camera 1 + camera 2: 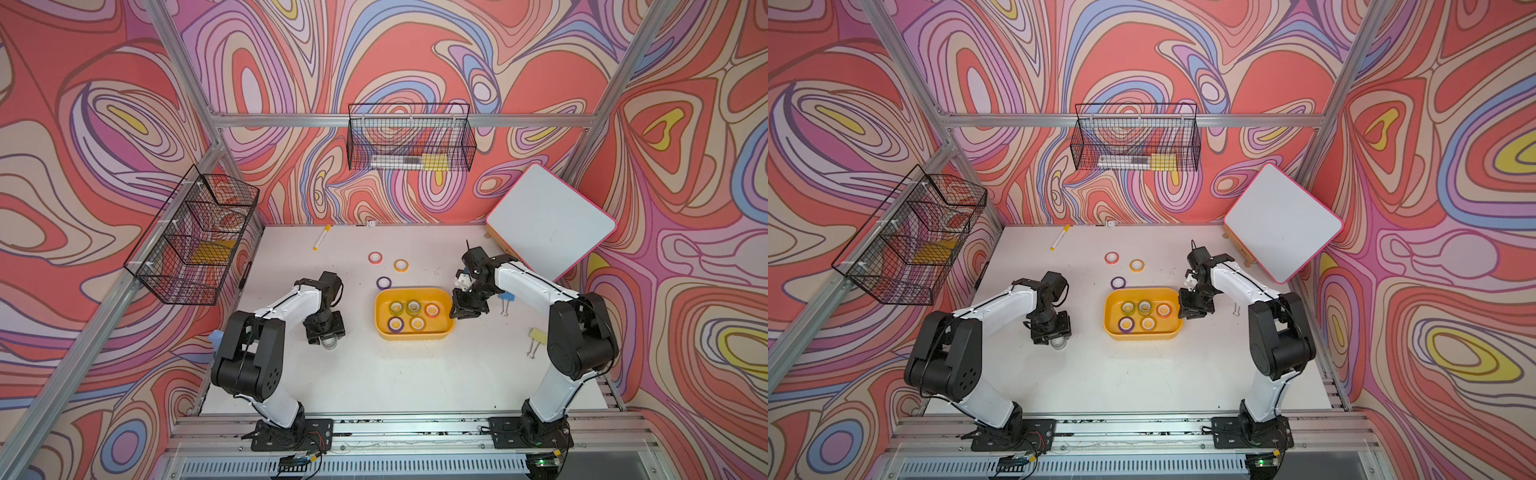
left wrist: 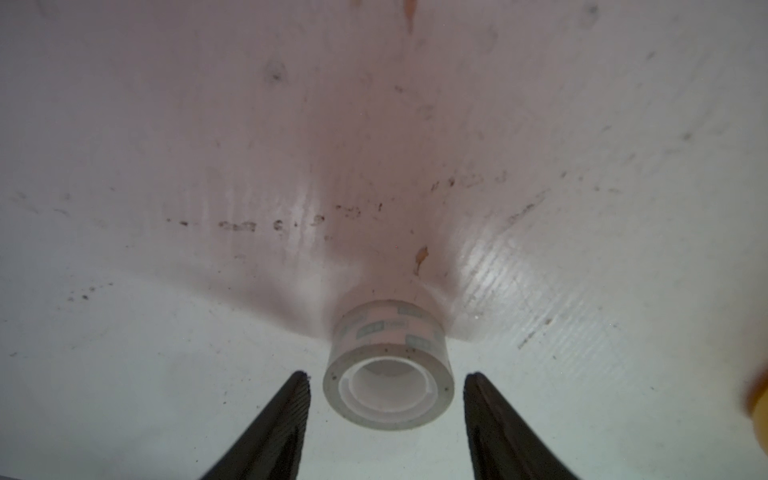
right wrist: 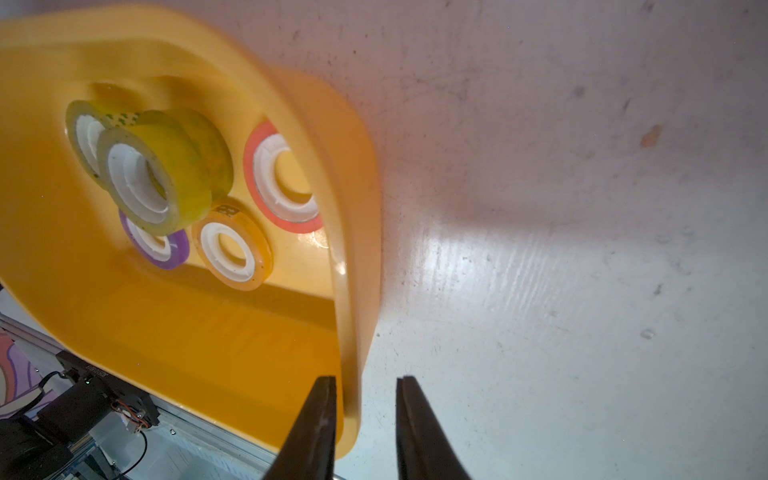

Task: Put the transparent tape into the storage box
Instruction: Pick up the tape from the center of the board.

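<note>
Transparent tape (image 2: pixel 386 347) bears greenish labels (image 2: pixel 369 331), print unreadable

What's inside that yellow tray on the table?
The tray holds two clear tape rolls, a red roll, a purple roll and an orange roll. The floor beneath them is mostly bare.

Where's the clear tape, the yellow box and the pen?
clear tape (image 2: pixel 388 332), left wrist view, its side wall.
yellow box (image 1: pixel 411 336), a top view, its near wall.
pen (image 1: pixel 321 237), a top view, its barrel's middle.

Glossy plastic storage box (image 3: pixel 358 208), scuffed tabletop (image 2: pixel 166 124)
</note>
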Available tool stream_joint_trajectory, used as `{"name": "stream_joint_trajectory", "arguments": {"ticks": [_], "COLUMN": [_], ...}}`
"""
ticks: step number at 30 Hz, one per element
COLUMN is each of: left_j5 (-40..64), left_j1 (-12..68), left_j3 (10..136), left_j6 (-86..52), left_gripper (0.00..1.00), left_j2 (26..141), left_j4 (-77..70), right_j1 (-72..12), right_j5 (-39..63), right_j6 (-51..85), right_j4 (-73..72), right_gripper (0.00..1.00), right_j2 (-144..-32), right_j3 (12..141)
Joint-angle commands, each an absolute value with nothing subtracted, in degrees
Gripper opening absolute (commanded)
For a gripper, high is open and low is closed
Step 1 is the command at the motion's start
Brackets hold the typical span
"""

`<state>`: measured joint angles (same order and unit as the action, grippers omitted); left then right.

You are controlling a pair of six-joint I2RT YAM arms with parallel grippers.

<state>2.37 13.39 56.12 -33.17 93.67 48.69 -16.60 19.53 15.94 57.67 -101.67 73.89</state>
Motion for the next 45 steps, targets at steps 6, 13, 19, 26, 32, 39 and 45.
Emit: {"name": "stream_joint_trajectory", "arguments": {"ticks": [6,13,19,26,32,39,45], "left_j5": [3.0,2.8,2.9,1.6,1.9,2.9,3.5], "left_j1": [12.9,12.9,12.9,12.9,12.9,12.9,14.5], "left_j3": [54.9,54.3,54.8,57.2,59.9,68.0,76.2], "left_j6": [-32.9,-32.5,-32.3,-31.8,-32.4,-33.5,-33.8], "left_gripper": [0.57,0.53,0.50,0.50,0.50,0.51,0.50], "left_j2": [94.6,94.1,93.3,91.2,89.4,85.6,86.2], "left_j4": [46.8,47.0,47.8,50.5,53.9,59.8,62.9], "right_j1": [-16.8,-16.9,-16.8,-16.8,-16.8,-16.9,-16.8], "right_j5": [19.7,19.7,19.7,19.9,20.1,20.4,20.4], "right_j6": [16.4,16.5,16.4,16.7,16.8,16.8,17.2], "right_j4": [58.0,57.7,57.8,57.3,57.0,57.0,56.9], "right_gripper": [0.26,0.26,0.26,0.26,0.26,0.26,0.26], "right_j2": [-100.0,-100.1,-100.1,-100.3,-100.5,-101.2,-101.2], "right_j3": [73.9,74.0,74.1,74.0,74.3,75.0,75.6]}}
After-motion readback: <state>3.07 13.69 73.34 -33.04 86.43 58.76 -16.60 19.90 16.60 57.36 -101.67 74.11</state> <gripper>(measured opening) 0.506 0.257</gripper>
